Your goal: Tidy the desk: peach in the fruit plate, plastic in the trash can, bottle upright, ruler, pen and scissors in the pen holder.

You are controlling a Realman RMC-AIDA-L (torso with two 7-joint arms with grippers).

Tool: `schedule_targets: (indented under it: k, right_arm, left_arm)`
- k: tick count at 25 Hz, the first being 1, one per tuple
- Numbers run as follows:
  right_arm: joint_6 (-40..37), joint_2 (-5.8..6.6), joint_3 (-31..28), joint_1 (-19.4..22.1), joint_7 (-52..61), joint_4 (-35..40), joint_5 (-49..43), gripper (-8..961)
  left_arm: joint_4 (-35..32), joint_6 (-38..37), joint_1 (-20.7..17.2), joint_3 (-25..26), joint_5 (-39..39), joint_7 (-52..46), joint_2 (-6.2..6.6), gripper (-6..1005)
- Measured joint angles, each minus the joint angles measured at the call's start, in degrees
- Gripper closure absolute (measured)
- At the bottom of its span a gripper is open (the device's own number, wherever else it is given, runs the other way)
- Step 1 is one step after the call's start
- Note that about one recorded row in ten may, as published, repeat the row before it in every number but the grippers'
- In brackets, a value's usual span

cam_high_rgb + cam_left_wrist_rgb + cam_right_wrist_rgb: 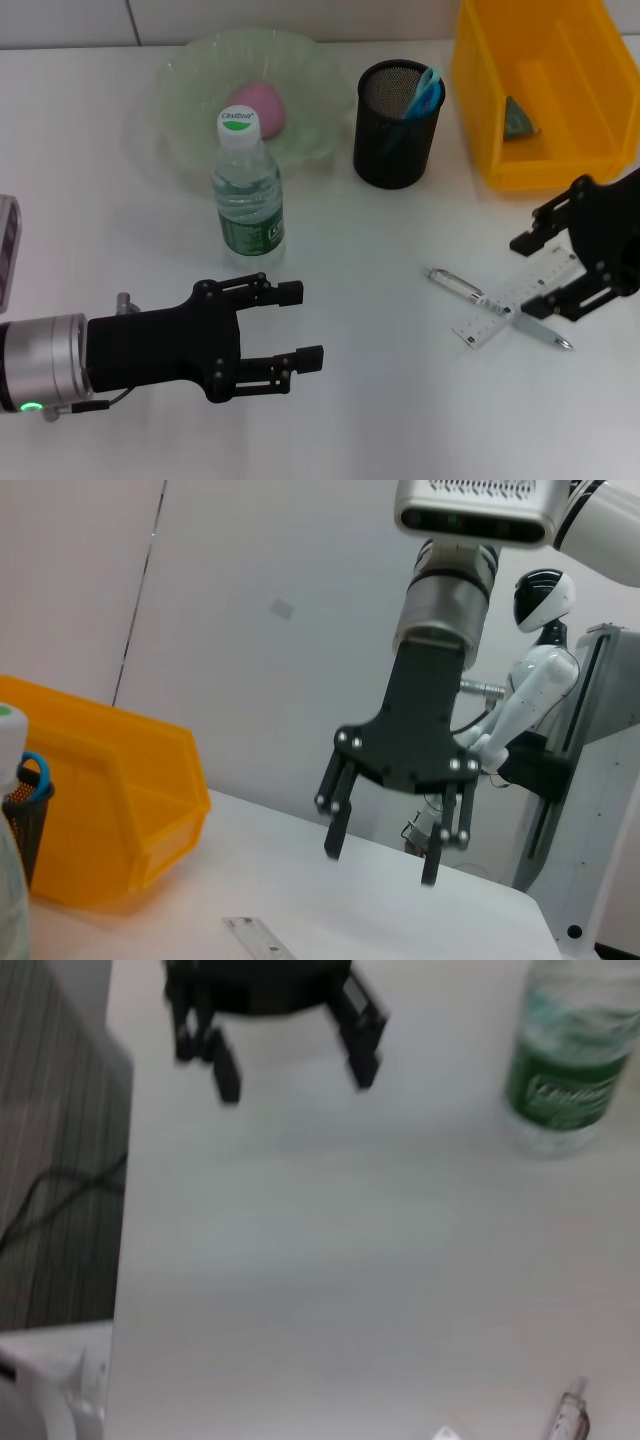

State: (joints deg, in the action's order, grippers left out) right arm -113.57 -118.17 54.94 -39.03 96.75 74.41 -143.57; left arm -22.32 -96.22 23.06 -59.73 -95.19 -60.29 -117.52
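Nearest, the left gripper [300, 322] hovers with fingers wide, holding nothing. To the right, the right gripper [545, 270] hangs wide over the ruler [510, 300] and pen [497, 308], crossed on the surface. Beyond, bottle [246, 190] upright, peach [258, 106] plated, scissors [425, 93] in the pen holder [397, 125]. Likely next: descend and pinch the ruler's thin edge.

You are looking at a smooth white desk top [360, 400] under even, soft light. Behind it stands a plain pale wall [250, 630] crossed by a thin dark seam [140, 600]. Past the desk's edge you see grey striped flooring [50, 1160] with a black cable [45, 1205] trailing across it.
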Motion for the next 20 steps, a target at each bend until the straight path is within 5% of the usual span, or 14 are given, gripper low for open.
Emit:
schedule_targets:
  k: [7,20]
  right_arm:
    - [9.2,-0.68,14.4,-0.6,-4.1,-4.4,-2.5,269]
    - [19.4,-0.85,28.1,-0.4,-9.7,-7.7,-3.7,302]
  left_arm:
    - [0.2,0.1,0.0,0.1,0.0,0.0,-0.2,229]
    - [0.0,0.8,-0.2,0.1,0.3,-2.1,-0.39,229]
